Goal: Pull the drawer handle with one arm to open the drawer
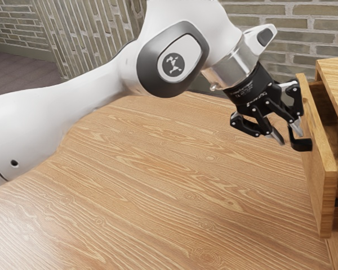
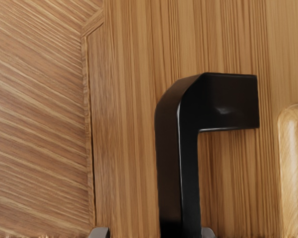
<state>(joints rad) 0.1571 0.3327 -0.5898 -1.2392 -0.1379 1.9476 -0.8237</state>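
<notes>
The arm [image 1: 169,62] reaches across the worktop [image 1: 158,185] toward the exterior view's right, wrist tilted down. Its claw [image 1: 287,135] straddles the handle [image 2: 181,163], fingers spread and not pinching. The drawer [image 1: 315,163] stands partly pulled out.

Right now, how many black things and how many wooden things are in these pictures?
Black: 2 (end effector, drawer handle)
Wooden: 3 (table, drawer, cabinet)
Total: 5
</notes>
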